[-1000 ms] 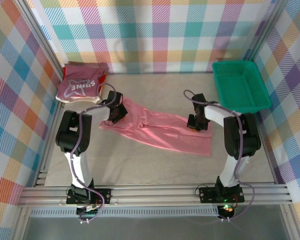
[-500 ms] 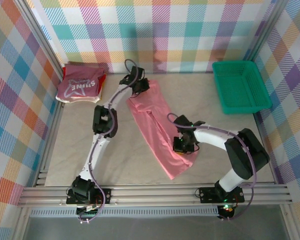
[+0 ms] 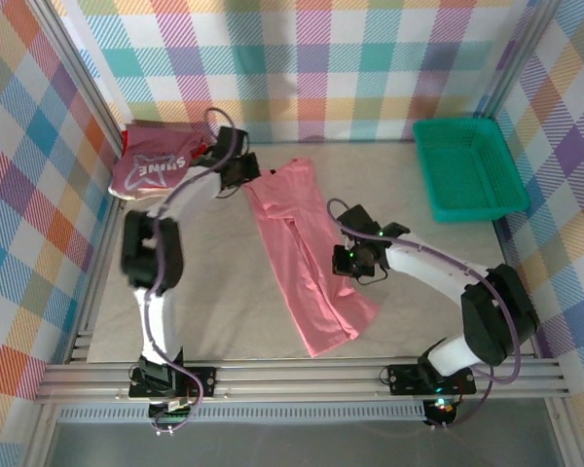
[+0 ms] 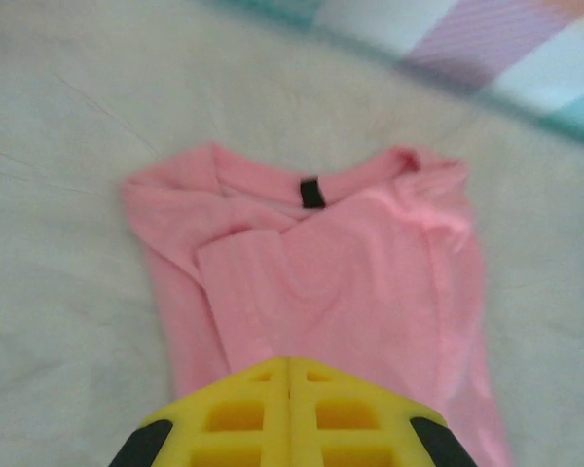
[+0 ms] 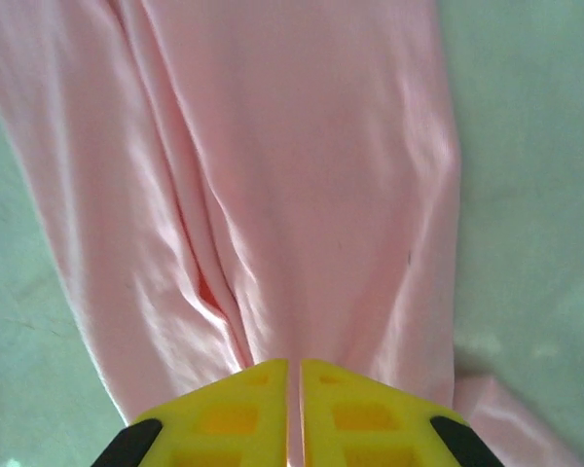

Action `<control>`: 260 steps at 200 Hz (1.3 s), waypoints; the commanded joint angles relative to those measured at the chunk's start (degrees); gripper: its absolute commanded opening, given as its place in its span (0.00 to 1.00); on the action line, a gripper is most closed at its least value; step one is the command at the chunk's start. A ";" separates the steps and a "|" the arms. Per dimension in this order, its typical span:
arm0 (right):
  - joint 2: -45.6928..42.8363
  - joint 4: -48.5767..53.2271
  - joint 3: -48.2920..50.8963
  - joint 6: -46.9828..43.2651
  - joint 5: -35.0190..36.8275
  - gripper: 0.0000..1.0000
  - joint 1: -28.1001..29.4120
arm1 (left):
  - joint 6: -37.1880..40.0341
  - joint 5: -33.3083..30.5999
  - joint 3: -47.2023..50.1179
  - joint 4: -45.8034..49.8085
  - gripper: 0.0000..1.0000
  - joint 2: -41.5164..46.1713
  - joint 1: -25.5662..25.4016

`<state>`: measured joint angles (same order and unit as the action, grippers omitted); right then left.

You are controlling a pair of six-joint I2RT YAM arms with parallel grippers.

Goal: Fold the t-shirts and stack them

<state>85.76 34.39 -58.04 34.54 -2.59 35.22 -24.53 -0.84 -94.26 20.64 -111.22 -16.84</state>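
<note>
Diagonally across the table [image 3: 214, 311], the salmon-pink t-shirt [image 3: 300, 253] is laid out flat as a long narrow strip, with both sides folded in toward the middle. Its collar end is turned toward the back wall and its hem end toward the near edge. In the left wrist view the shirt [image 4: 350, 282] is seen with its collar uppermost, and a small black label [image 4: 312, 192] is shown at the neckline.

The left gripper [image 3: 243, 177] is held just beside the collar end, on its left. Its yellow fingers [image 4: 234, 413] are pressed together and no cloth is seen between them.

The right gripper [image 3: 348, 263] is placed at the right edge of the strip, about halfway along it. In the right wrist view its fingers [image 5: 370, 413] are seen over the pink cloth [image 5: 302, 175] with only a narrow slit between them; whether any cloth is pinched cannot be told.

At the back left corner the dark pink t-shirt with white lettering [image 3: 154, 172] is set on top of a folded pile. A green basket [image 3: 467, 170] is placed at the back right, well apart from the shirts.
</note>
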 commanded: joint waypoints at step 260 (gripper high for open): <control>15.13 -14.87 -15.14 -7.71 -1.86 0.00 -15.10 | -6.29 9.05 -58.52 11.72 0.00 -50.40 -1.13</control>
<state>100.22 19.75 -74.61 26.00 -1.34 20.27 -36.12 8.56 -151.02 25.41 -162.65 -19.11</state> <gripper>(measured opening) 0.042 0.049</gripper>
